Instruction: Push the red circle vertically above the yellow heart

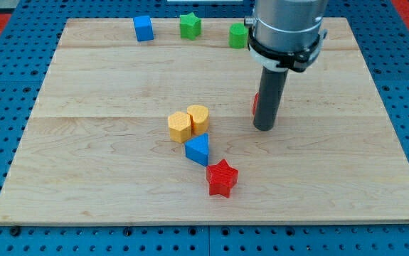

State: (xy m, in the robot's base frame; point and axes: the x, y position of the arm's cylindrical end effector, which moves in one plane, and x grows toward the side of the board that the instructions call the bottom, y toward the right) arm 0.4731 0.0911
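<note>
The red circle [255, 104] is almost wholly hidden behind my rod; only a thin red edge shows at the rod's left side, right of the board's middle. My tip [264, 128] rests on the board just in front of it, touching or nearly so. The yellow heart [198, 117] stands near the board's middle, well to the left of my tip. A yellow hexagon [179, 126] touches the heart's left side.
A blue triangle [198, 149] sits just below the yellow pair, and a red star [222, 178] below that. Along the top edge stand a blue cube [143, 28], a green star [190, 25] and a green block [237, 35] partly behind the arm.
</note>
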